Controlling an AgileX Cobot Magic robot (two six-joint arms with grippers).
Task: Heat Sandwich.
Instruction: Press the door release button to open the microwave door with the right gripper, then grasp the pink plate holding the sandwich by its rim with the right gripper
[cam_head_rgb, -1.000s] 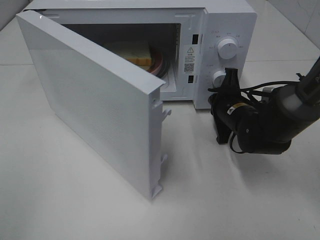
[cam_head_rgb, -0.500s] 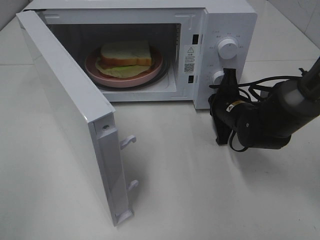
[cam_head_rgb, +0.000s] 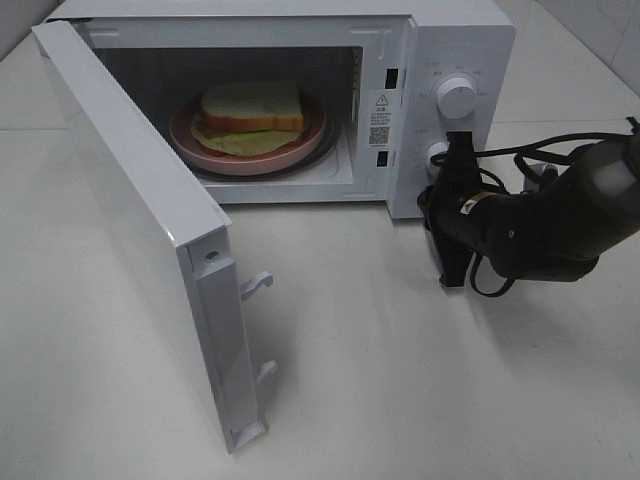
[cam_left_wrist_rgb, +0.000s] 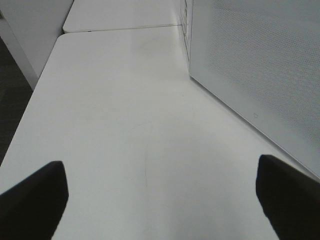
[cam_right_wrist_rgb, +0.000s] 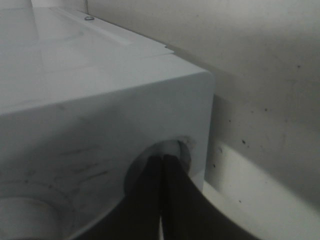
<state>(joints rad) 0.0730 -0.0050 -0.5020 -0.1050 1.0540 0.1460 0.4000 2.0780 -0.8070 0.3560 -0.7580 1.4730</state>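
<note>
white tabletop (cam_head_rgb: 420, 380) under everything. on it, toward the back, a white microwave (cam_head_rgb: 492, 130), its door (cam_head_rgb: 130, 200) swung wide open to the left in the high view, latch hooks (cam_head_rgb: 256, 284) facing out. right of the microwave, low over the tabletop, the dark right arm (cam_head_rgb: 560, 225) with loose cables. inside the cavity, a round pink plate (cam_head_rgb: 300, 150). on that plate, the sandwich (cam_head_rgb: 250, 105), pale bread on top, green and reddish filling showing at the edge. on the control panel, an upper knob (cam_head_rgb: 457, 97) and a lower knob (cam_head_rgb: 436, 153). right gripper (cam_right_wrist_rgb: 162, 165) pressed together, tips at the lower knob. left gripper (cam_left_wrist_rgb: 160, 200) spread wide with nothing between its fingers (cam_left_wrist_rgb: 35, 200), low over bare tabletop beside the door's outer face.
</note>
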